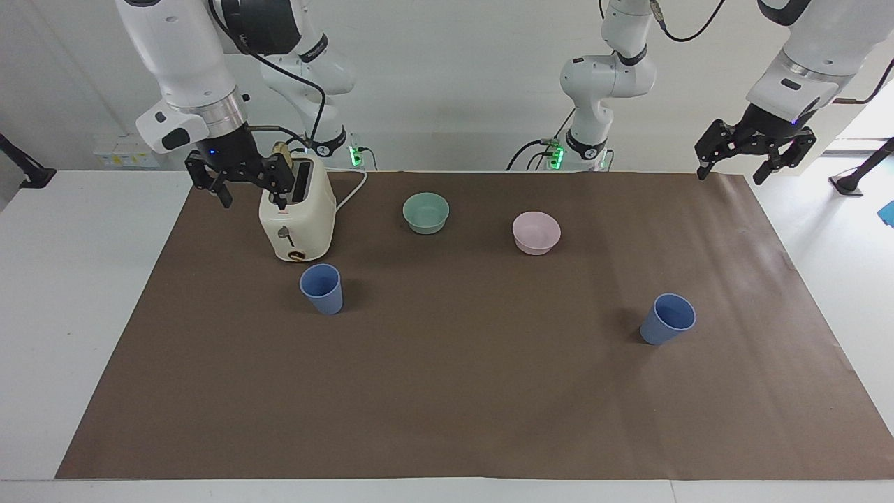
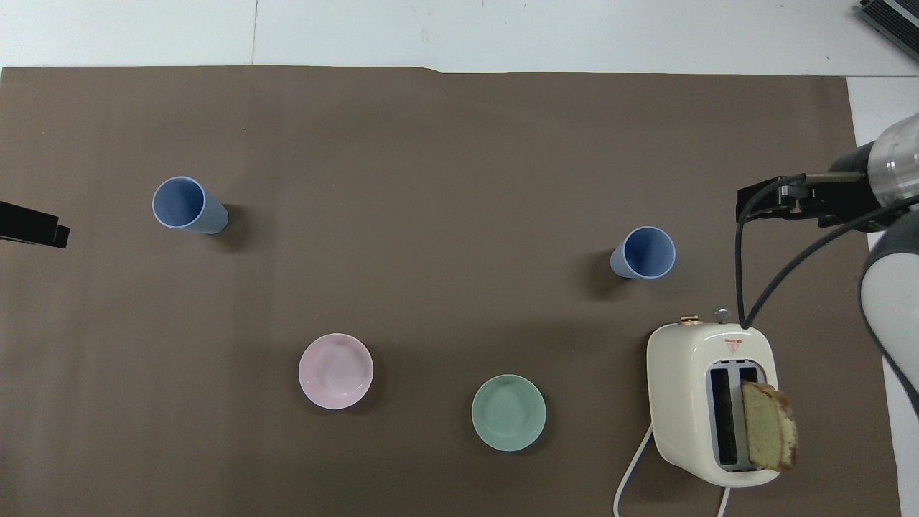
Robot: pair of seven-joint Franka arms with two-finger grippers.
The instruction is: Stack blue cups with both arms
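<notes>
Two blue cups stand upright and far apart on the brown mat. One blue cup point(image 1: 322, 288) point(image 2: 646, 253) is just farther from the robots than the toaster. The other blue cup point(image 1: 668, 318) point(image 2: 185, 205) stands toward the left arm's end. My right gripper point(image 1: 253, 199) point(image 2: 772, 201) is open and empty, raised beside the toaster at the right arm's end. My left gripper point(image 1: 730, 176) point(image 2: 32, 226) is open and empty, raised over the mat's side edge at the left arm's end. Neither gripper touches a cup.
A cream toaster point(image 1: 297, 216) point(image 2: 711, 402) with a bread slice point(image 2: 768, 434) in one slot stands near the right arm, its cord trailing toward the robots. A mint-green bowl point(image 1: 426, 212) point(image 2: 508, 413) and a pink bowl point(image 1: 536, 232) point(image 2: 335, 371) sit nearer to the robots than the cups.
</notes>
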